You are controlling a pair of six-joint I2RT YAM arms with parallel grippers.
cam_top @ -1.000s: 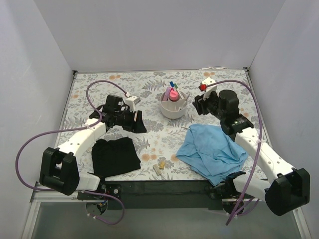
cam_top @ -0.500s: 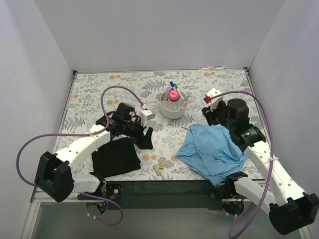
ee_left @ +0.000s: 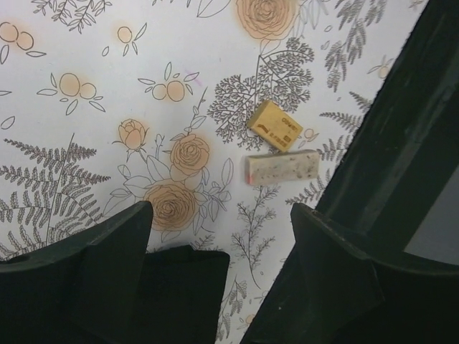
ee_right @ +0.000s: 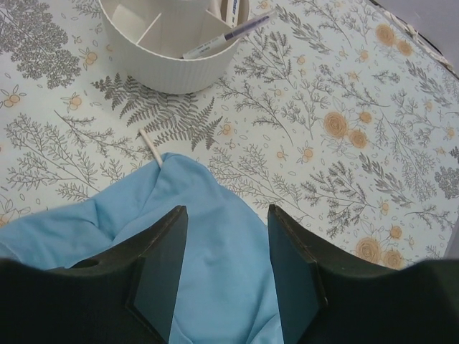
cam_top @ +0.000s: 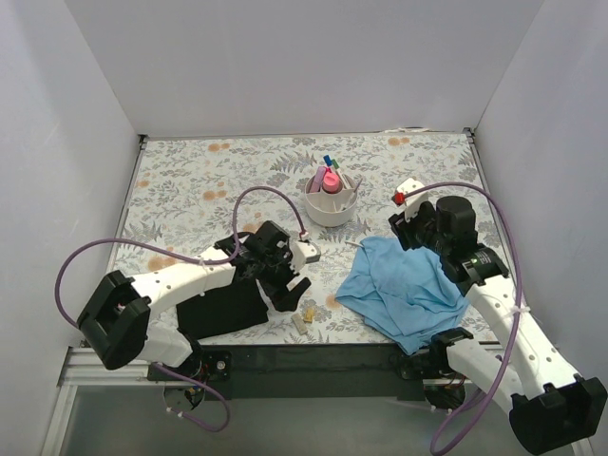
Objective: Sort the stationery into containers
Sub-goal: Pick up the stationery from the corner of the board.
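The white round organiser (cam_top: 331,204) stands at the table's middle back, holding a pink highlighter (cam_top: 331,179) and thin pens; the right wrist view shows its wall (ee_right: 172,64) and a pen (ee_right: 226,36) across its rim. A yellow eraser (ee_left: 273,125) and a white speckled eraser (ee_left: 282,167) lie side by side near the front edge, and both show in the top view (cam_top: 304,318). My left gripper (ee_left: 219,215) is open and empty, just short of them, also seen from above (cam_top: 290,283). My right gripper (ee_right: 226,215) is open and empty over the blue cloth.
A blue cloth (cam_top: 404,290) lies crumpled at the front right, with a thin white stick (ee_right: 148,145) poking out from under its far edge. A black cloth (cam_top: 220,302) lies at the front left, under my left fingers. The table's black front edge (ee_left: 401,143) runs beside the erasers.
My left arm has swung right and toward the front edge, from the black cloth's far side to the erasers. My right gripper has drawn back from the organiser to over the blue cloth.
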